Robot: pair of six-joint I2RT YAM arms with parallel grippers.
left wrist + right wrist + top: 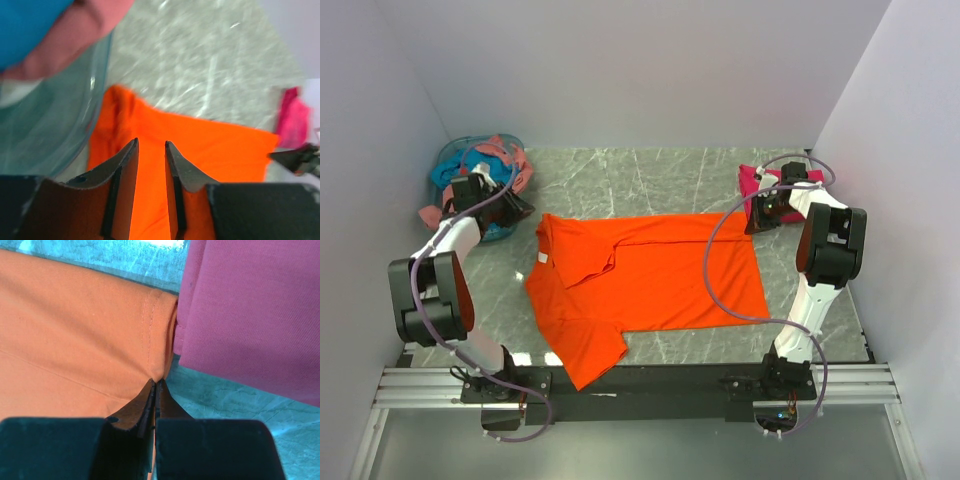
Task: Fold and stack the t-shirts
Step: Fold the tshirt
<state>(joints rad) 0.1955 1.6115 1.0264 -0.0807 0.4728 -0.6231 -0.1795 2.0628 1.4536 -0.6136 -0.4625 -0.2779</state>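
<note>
Top view: orange t-shirt (660,275) lies spread flat at the centre of the marble table (650,185), collar and white neck label (540,257) toward 9 o'clock, hem toward 3 o'clock, one sleeve reaching to the near edge at about 7 o'clock. Left gripper (512,207) sits at 10 o'clock of the shirt, just beside the pale blue basket (492,232), off the shirt's collar-side corner. Left wrist view: left gripper (151,144) has its jaws parted by a narrow gap with nothing between them; the orange t-shirt (210,145) shows through and beyond the gap, clear of both fingers, and the basket (60,125) is at 9 o'clock of the jaws. Right gripper (757,215) is at the shirt's far hem corner, 2 o'clock of the shirt centre. Right wrist view: right gripper (154,384) has its jaws pressed together, tips meeting right on the stitched hem corner of the orange t-shirt (75,335), the cloth pinched there; the shirt spreads to 10 o'clock of the tips. Magenta t-shirt (250,305) lies at 1 o'clock of those tips, just beside the orange hem; on the table it is at the far right (751,180). Teal t-shirt (448,172) and salmon t-shirt (505,155) are heaped in the basket.
</note>
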